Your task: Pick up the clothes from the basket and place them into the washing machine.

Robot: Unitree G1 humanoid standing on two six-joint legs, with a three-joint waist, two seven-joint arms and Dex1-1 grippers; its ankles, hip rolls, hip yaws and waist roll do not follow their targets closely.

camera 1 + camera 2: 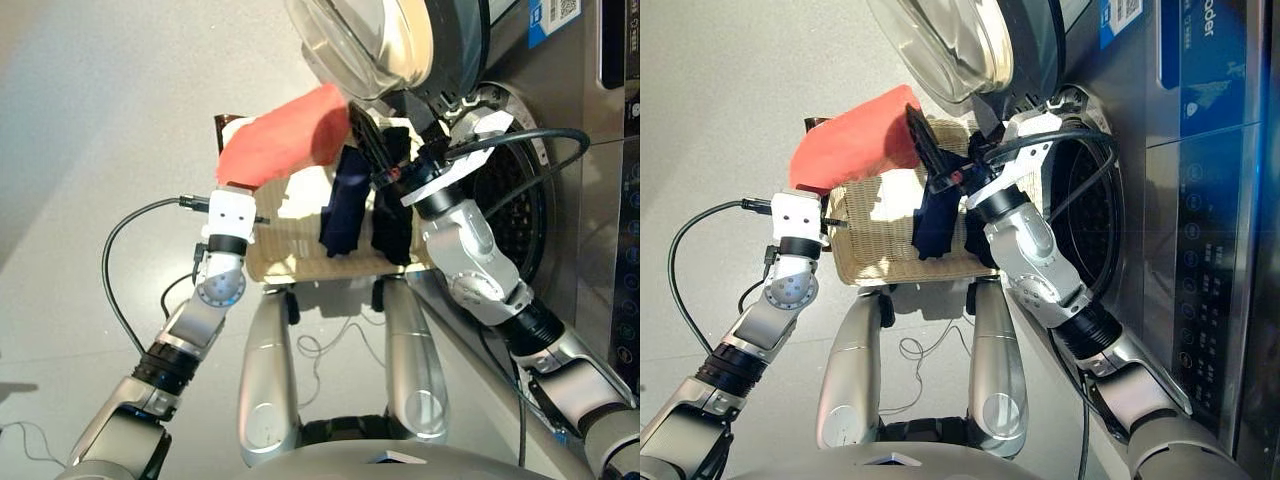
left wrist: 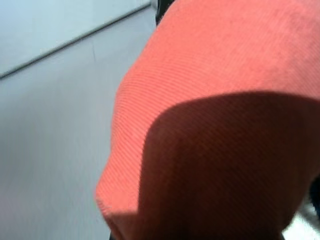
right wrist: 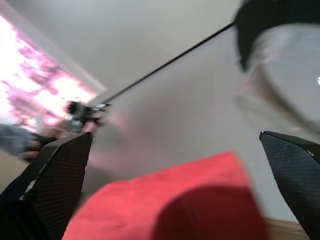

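A pale grey floor [image 1: 90, 120] is seen under everything, with a black cable [image 1: 120, 260] lying on it near the left arm. On the right side the dark grey washer [image 1: 1210, 200] stands, with its glass door [image 1: 365, 45] swung open above the grippers and the perforated drum [image 1: 515, 195] visible behind the right arm.

The left gripper [image 1: 262, 165] is raised, and the red garment [image 1: 285, 135] is draped over it, so the fingers are hidden; whether they are closed on the cloth cannot be told. In the left wrist view this red cloth is seen in the middle and on the right, with grey floor at the left.

The right gripper [image 3: 175, 185] is held wide open, its two black fingers [image 3: 60, 175] well apart in the right wrist view, and nothing is gripped between them. The red garment is seen just ahead of it, between the fingers but not touched. A navy garment [image 1: 345, 205] and a black garment [image 1: 392, 225] lie just beside the right wrist, in the basket; they are not held.

The basket [image 1: 290, 245] of cream wicker lies beyond the left gripper and beside the right forearm, just in front of the washer. A bright patch of light is seen on its bottom.
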